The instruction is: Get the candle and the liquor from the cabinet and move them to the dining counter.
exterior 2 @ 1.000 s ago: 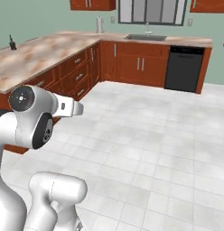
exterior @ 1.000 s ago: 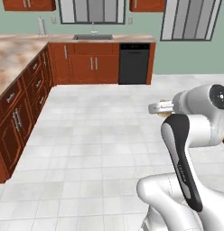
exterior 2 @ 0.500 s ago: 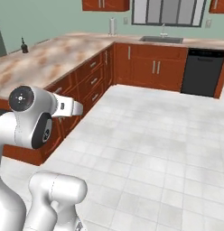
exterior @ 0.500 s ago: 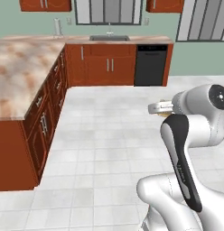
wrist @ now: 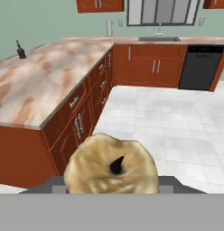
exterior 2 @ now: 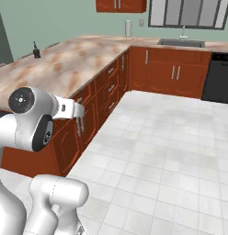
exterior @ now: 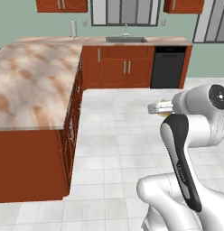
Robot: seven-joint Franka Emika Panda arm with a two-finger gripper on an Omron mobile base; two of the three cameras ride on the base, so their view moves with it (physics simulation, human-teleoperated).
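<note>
Between our jaws sits the candle point(wrist: 111, 170), yellow-gold with its dark wick up, pinched by the gripper point(exterior: 162, 108) and carried above the tiled floor point(exterior 2: 171, 151). Over the last second the dining counter point(wrist: 39, 85) has swung closer into view as our base drove, so delivery looks near. Far along that counter stands the liquor point(wrist: 20, 51), apparently already delivered.

The wide marble tabletop point(wrist: 46, 85) lies bare across most of its span; the black liquor bottle point(wrist: 20, 50) stands alone near its far left edge, and a paper towel roll point(wrist: 109, 28) rises at the back corner. Right of the drawer fronts point(wrist: 82, 113), the white tiled floor point(wrist: 177, 122) runs open to the sink cabinets point(wrist: 154, 65) and black dishwasher point(wrist: 202, 67).
</note>
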